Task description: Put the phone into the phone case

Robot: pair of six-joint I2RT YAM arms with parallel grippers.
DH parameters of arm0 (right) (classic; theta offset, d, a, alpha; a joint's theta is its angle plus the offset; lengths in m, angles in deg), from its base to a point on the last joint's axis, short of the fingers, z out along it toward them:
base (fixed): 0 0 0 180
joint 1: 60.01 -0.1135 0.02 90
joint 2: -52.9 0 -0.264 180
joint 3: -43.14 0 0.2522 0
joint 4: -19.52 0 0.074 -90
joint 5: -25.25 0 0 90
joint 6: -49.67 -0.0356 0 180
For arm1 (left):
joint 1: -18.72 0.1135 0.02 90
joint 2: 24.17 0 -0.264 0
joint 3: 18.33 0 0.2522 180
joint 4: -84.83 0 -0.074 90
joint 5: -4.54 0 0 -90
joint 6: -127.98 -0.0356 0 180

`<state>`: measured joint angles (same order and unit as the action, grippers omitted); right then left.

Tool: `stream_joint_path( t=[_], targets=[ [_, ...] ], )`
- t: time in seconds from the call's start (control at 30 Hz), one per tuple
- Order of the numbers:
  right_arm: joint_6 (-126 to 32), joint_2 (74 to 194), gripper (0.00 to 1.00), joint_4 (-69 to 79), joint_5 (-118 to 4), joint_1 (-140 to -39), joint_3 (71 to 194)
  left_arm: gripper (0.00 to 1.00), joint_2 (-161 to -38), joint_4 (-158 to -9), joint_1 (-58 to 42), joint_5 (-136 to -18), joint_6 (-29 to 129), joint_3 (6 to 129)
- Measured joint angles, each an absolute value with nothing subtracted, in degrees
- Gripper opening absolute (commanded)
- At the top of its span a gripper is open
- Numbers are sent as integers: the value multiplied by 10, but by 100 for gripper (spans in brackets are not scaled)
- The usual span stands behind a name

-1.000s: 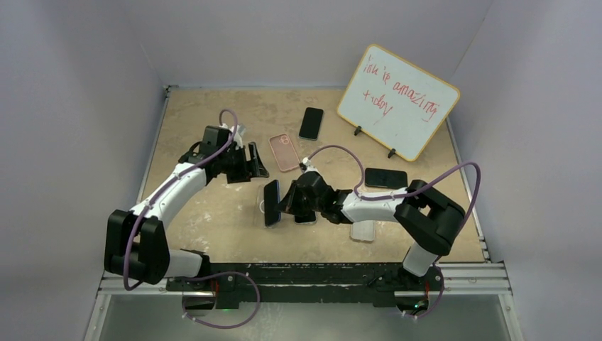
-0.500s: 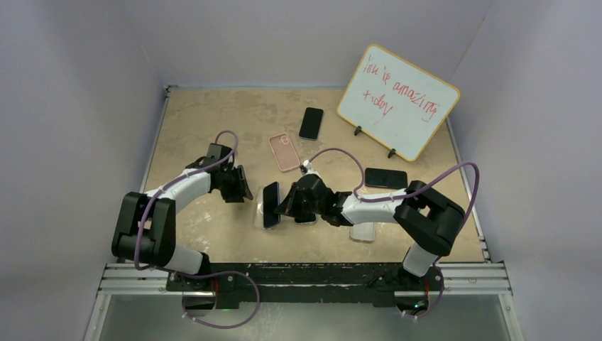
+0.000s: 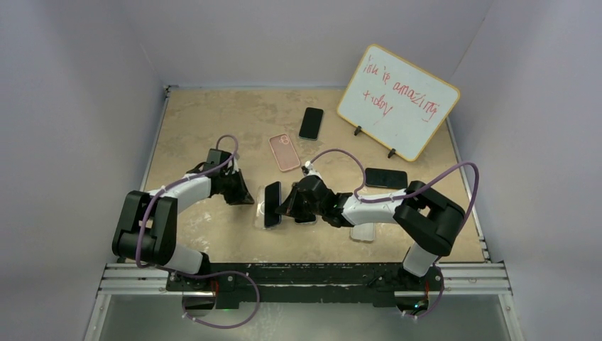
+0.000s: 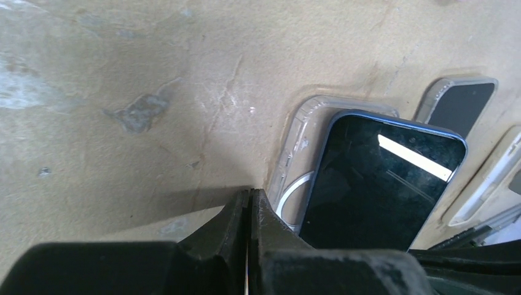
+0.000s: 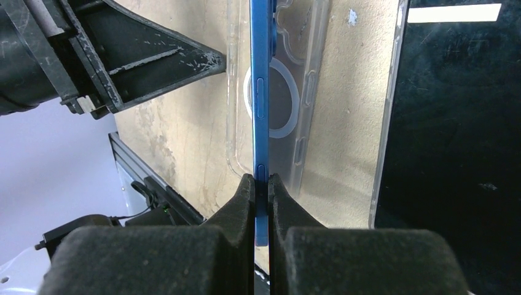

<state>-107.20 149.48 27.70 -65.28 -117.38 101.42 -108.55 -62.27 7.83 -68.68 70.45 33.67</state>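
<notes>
A blue phone (image 3: 272, 204) with a black screen (image 4: 381, 178) stands on its long edge, tilted over a clear phone case (image 3: 260, 211) that lies flat on the table. My right gripper (image 5: 260, 178) is shut on the phone's blue edge (image 5: 261, 92), and the case (image 5: 289, 92) with its white ring lies just behind it. My left gripper (image 4: 250, 193) is shut with nothing in it. Its tips sit low at the left rim of the case (image 4: 301, 153); I cannot tell whether they touch. From above, the left gripper (image 3: 238, 190) is just left of the case.
A pink case (image 3: 284, 151) and a black phone (image 3: 311, 123) lie farther back. A whiteboard (image 3: 397, 101) stands at the back right, with another black phone (image 3: 385, 177) in front of it. Clear cases (image 3: 362, 231) lie under the right arm, one holding a dark phone (image 5: 454, 123).
My left gripper has shut and moved in toward the near side, down to the case's left rim. The right gripper and the phone have barely shifted.
</notes>
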Motion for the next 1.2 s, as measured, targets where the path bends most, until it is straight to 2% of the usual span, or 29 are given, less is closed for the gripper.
stream_joint_path(
  t=[0.43,1.2],
  targets=[
    [-1075,1523,0,310,-627,-1174,1019,0,-1086,-680,79,-625,720,307],
    [-1099,1525,0,306,-629,-1174,1018,0,-1055,-707,60,-640,735,278]
  ],
)
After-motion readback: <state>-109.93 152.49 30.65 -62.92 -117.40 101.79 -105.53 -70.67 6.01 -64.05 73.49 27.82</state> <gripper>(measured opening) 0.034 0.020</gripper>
